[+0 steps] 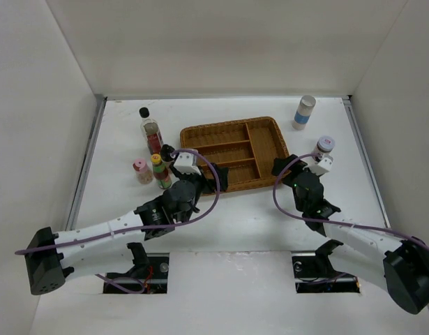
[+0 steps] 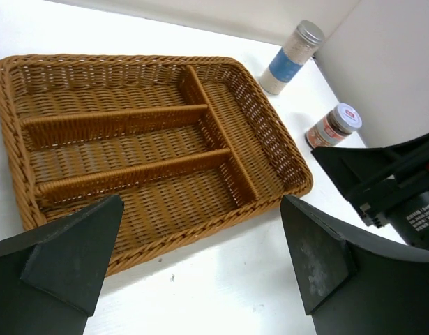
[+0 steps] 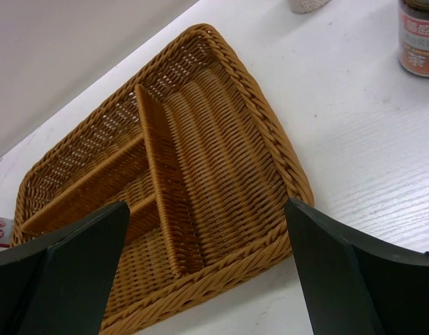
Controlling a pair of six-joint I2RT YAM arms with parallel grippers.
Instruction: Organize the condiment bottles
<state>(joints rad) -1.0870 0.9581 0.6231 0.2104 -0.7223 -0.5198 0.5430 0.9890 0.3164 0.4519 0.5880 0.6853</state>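
Note:
On the left of the wicker tray [image 1: 264, 124] stand a tall clear black-capped bottle [image 1: 151, 129], a pink-lidded jar [image 1: 142, 171], a yellow-capped red bottle [image 1: 160, 172] and a dark shaker [image 1: 167, 153]. The white blue-labelled bottle [image 1: 305, 112] and the purple-lidded jar [image 1: 324, 148] stand to the tray's right; both also show in the left wrist view, the bottle [image 2: 287, 59] and the jar [image 2: 334, 125]. My left gripper [image 1: 204, 183] is open and empty at the tray's near edge [image 2: 200, 258]. My right gripper [image 1: 284, 174] is open and empty at the tray's near right corner [image 3: 207, 279].
The tray [image 2: 221, 237] has three long compartments and one cross compartment, all empty [image 3: 270, 139]. The right arm's head [image 2: 388, 181] sits close to the tray's right corner. White walls enclose the table on the left, far and right sides.

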